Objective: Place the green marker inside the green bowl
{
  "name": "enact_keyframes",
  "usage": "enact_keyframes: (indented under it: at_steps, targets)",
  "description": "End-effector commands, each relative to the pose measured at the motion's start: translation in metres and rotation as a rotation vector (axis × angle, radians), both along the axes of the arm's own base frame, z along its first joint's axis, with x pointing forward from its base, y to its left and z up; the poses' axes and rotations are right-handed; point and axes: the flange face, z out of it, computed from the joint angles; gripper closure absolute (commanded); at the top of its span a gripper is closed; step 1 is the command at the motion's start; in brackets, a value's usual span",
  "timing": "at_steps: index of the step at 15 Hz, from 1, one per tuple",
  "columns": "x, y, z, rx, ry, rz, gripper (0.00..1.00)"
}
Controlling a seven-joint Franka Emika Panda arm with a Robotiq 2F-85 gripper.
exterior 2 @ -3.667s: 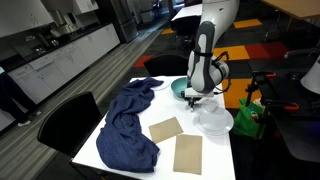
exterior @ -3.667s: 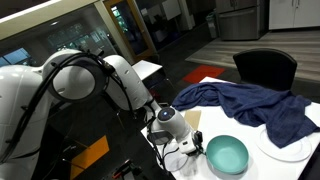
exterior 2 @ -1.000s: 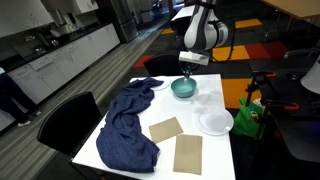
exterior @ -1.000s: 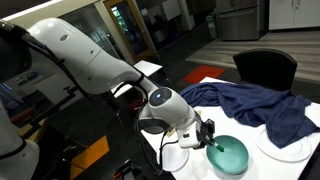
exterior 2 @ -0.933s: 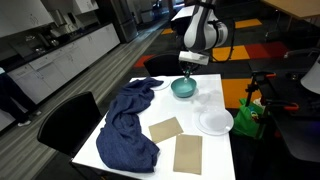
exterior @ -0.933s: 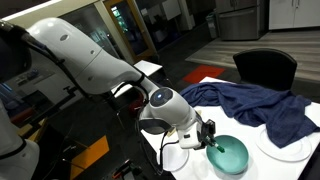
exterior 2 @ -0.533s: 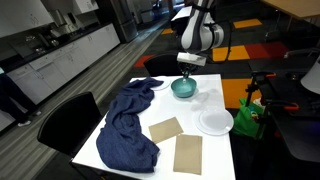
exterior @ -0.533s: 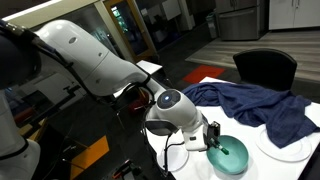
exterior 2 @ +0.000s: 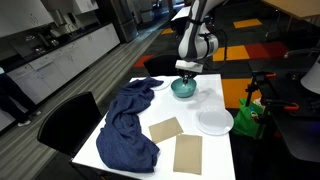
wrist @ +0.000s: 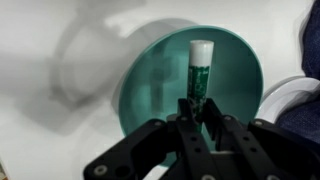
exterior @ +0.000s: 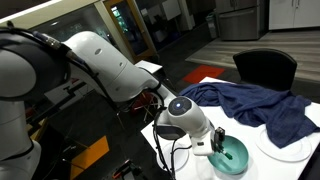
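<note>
In the wrist view my gripper (wrist: pixel 198 112) is shut on the green marker (wrist: pixel 199 72), a short green stick with a white cap that points away from the jaws. It hangs directly over the inside of the teal-green bowl (wrist: pixel 150 90). In both exterior views the gripper (exterior: pixel 219 141) (exterior 2: pixel 186 76) sits low over the bowl (exterior: pixel 236 157) (exterior 2: pixel 180 90) at the table's end. The marker itself is hard to make out in the second of them.
A dark blue cloth (exterior 2: pixel 128 120) lies across the white table (exterior 2: pixel 205 157). Two tan paper squares (exterior 2: pixel 187 154) lie beside it. A white plate (exterior 2: pixel 214 122) sits near the bowl, and its rim shows in the wrist view (wrist: pixel 290 92). A black chair (exterior: pixel 264 68) stands behind.
The arm has swung from beside the bowl to over it and come higher, carrying the marker. The bowl, cloth and plate have not moved.
</note>
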Motion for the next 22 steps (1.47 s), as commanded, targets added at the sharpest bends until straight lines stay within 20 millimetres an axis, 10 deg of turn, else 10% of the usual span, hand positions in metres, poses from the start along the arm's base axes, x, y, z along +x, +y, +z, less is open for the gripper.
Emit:
enact_keyframes:
  at_steps: [1,2,3,11,22]
  targets:
    - [0.010,-0.010,-0.015,0.021,0.008,-0.010,0.95]
    - [0.011,-0.011,-0.018,0.023,0.011,-0.010,0.95]
    - [0.012,-0.012,-0.021,0.024,0.013,-0.010,0.55]
    - [0.012,-0.006,-0.005,-0.005,-0.019,-0.001,0.02]
    - [-0.014,0.038,0.105,0.012,-0.108,0.212,0.00]
